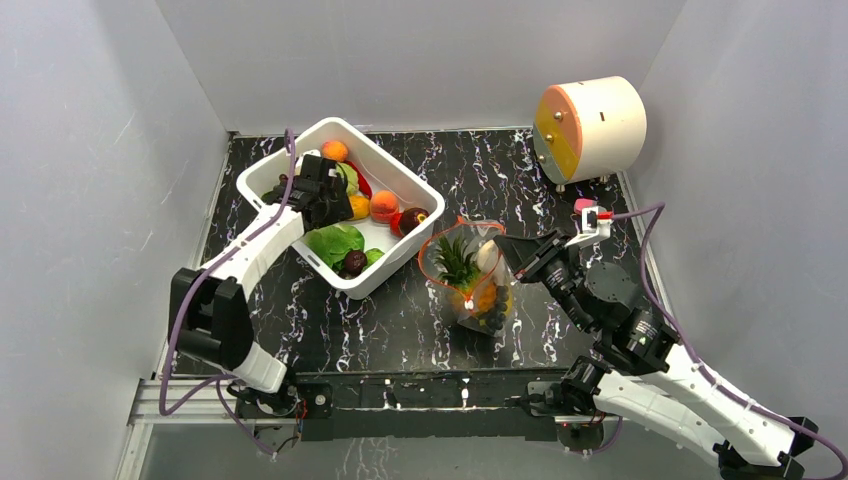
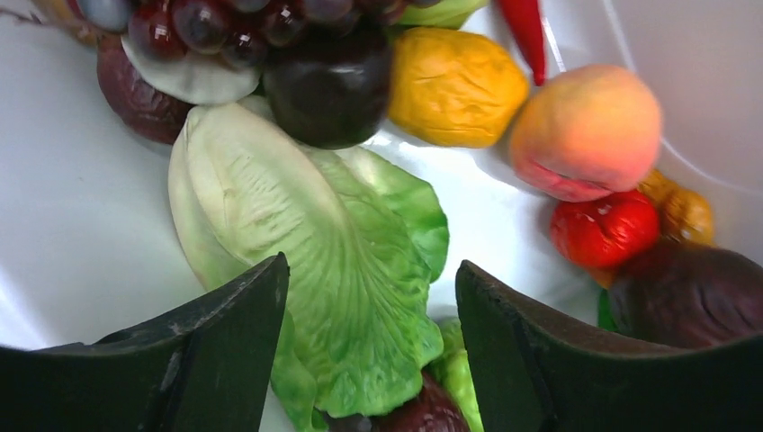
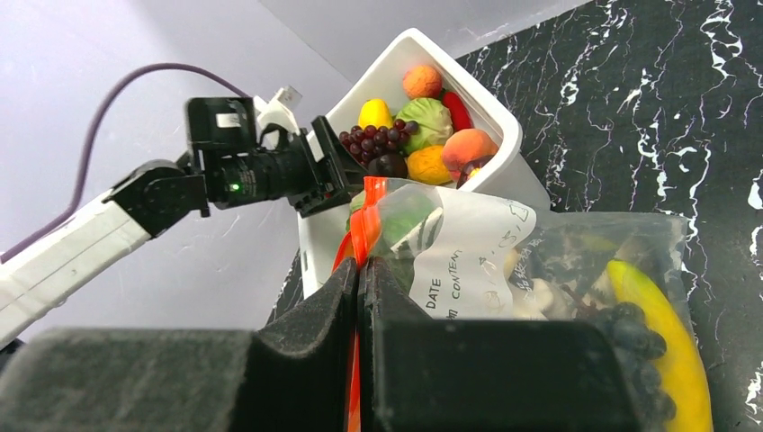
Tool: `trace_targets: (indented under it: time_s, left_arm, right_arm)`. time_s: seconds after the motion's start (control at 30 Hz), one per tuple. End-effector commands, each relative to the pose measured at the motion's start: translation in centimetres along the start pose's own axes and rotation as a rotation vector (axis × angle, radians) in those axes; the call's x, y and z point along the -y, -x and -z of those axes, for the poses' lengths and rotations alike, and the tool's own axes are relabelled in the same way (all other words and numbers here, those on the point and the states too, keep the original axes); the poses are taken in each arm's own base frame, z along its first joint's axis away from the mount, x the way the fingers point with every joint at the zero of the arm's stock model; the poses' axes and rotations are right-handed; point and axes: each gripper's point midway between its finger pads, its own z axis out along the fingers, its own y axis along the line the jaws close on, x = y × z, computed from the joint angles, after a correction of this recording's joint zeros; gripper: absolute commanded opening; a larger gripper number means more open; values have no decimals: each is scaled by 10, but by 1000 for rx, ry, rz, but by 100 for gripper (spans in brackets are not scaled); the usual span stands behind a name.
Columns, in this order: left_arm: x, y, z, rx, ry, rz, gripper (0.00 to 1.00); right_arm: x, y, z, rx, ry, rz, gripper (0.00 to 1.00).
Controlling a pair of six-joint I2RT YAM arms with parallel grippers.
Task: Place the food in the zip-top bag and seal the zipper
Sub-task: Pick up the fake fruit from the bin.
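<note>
The white tub (image 1: pixel 400 172) holds toy food. My left gripper (image 2: pixel 373 288) is open inside it, its fingers (image 2: pixel 225 360) on either side of a green lettuce leaf (image 2: pixel 333 252), not closed on it. A peach (image 2: pixel 585 130), a yellow fruit (image 2: pixel 454 85), a red tomato (image 2: pixel 603 229), grapes (image 2: pixel 243 22) and a dark plum (image 2: pixel 328 85) lie around it. The clear zip-top bag (image 1: pixel 470 275) lies mid-table with a pineapple (image 1: pixel 458 262), a banana (image 3: pixel 657 342) and dark grapes inside. My right gripper (image 3: pixel 362 270) is shut on the bag's red zipper (image 3: pixel 364 216) and holds the mouth up.
A white and orange cylinder (image 1: pixel 590 125) stands at the back right. The tub (image 3: pixel 504 135) stands just left of the bag's mouth, and the left arm (image 3: pixel 243 171) reaches into it. White walls enclose the black marbled table (image 1: pixel 330 320).
</note>
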Motion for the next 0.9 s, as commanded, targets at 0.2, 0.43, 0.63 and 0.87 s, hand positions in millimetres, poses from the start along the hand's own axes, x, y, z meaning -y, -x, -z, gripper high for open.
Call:
trace_targets:
  time_s: [0.2, 0.43, 0.63, 0.87]
  left_arm:
    - [6, -3, -32, -36, -46, 34, 58]
    - [30, 23, -19, -10, -173, -117, 57]
    - [39, 39, -11, -3, -206, -181, 65]
    - [74, 39, -21, -42, -352, -210, 74]
  right_arm:
    - [-16, 28, 5, 95, 53, -41, 0]
    - [-18, 24, 2, 83, 62, -47, 0]
    - [-19, 21, -2, 75, 62, -44, 0]
    - [-22, 19, -5, 67, 68, -46, 0]
